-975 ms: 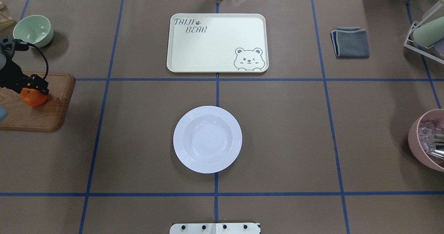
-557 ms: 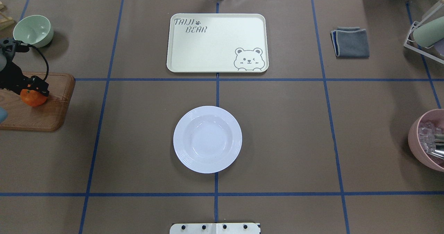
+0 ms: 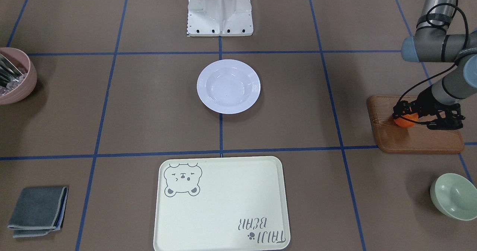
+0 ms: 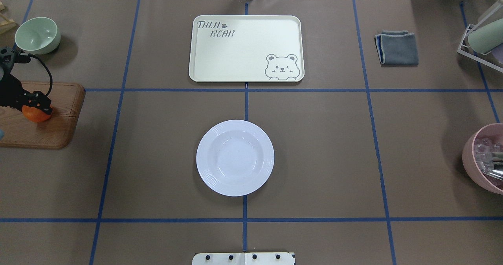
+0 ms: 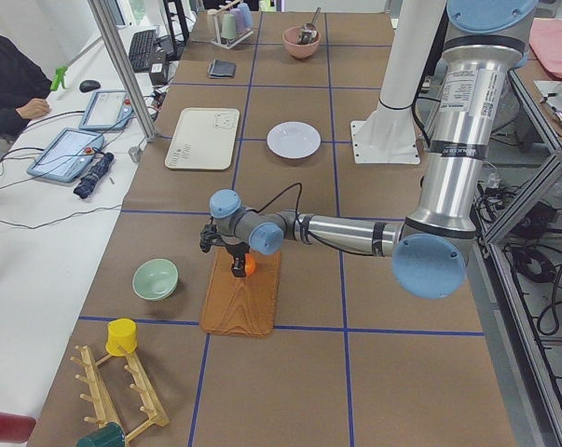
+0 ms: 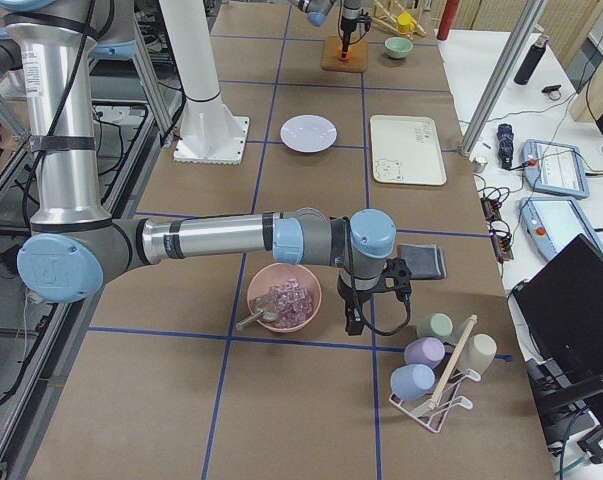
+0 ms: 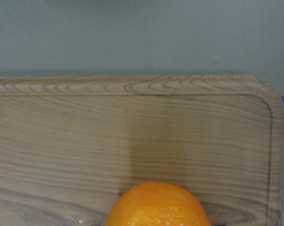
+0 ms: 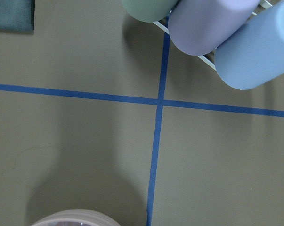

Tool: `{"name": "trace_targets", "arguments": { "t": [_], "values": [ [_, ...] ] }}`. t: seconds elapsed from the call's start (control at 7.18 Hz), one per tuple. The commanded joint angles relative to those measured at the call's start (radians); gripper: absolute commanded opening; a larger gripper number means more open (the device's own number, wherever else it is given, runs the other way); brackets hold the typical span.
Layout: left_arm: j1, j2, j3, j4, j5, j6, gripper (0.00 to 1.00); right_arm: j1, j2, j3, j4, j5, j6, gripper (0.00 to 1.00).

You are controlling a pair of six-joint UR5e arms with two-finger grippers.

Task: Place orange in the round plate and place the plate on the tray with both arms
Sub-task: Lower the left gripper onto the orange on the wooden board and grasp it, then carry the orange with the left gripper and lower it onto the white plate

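The orange (image 4: 36, 115) rests on the wooden board (image 4: 51, 133) at the table's left edge. Read the overhead view as a dial with 12 o'clock pointing away from the robot. The fruit then lies at about 9 to 10 o'clock from the round plate (image 4: 235, 157), well apart from it.

The left gripper (image 4: 35, 108) is down on top of the fruit. Its black body covers the orange's 11 to 12 o'clock side, and only the 6 o'clock part shows beneath it. In the front-facing view the gripper (image 3: 405, 116) has black finger links on either side of the orange (image 3: 403, 122), so the fruit sits between the jaws. Whether they press on it or stand just clear of it cannot be told. The left wrist view has the orange (image 7: 158, 205) at 6 o'clock, centred on the bottom edge. The grain of the board (image 7: 132, 132) runs across from 9 to 3 o'clock beyond it.

The round plate lies face up at the table's middle. The tray (image 4: 243, 48) lies flat at 12 o'clock from it, near but not touching. A pale green bowl (image 4: 38, 35) stands at 12 o'clock from the board. A folded grey cloth (image 4: 397, 48) lies at 3 o'clock from the tray.

The right gripper (image 6: 353, 322) shows only in the right side view. It hangs just beside the pink bowl (image 6: 284, 267) and near the cup rack (image 6: 449, 370). Its jaws are apart.
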State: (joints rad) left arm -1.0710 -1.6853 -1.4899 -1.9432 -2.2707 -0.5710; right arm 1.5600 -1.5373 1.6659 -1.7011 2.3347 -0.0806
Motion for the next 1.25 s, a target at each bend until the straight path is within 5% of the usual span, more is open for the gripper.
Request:
{"name": "trace_targets", "arguments": {
  "t": [0.0, 0.42, 0.84, 1.11],
  "values": [
    [-0.007, 0.032, -0.100, 0.062, -0.024, 0.000, 0.00, 0.002, 0.000, 0.000, 0.000, 0.002, 0.001, 1.00],
    [-0.004, -0.055, -0.197, 0.196, -0.012, -0.018, 0.00, 0.000, 0.003, 0.011, 0.000, 0.003, -0.001, 1.00],
    [0.101, -0.363, -0.196, 0.407, -0.010, -0.299, 0.00, 0.002, 0.006, 0.018, 0.000, 0.009, -0.002, 1.00],
    [0.202, -0.505, -0.188, 0.414, -0.010, -0.525, 0.00, 0.002, 0.005, 0.034, -0.008, 0.011, -0.002, 1.00]
  ]
}}
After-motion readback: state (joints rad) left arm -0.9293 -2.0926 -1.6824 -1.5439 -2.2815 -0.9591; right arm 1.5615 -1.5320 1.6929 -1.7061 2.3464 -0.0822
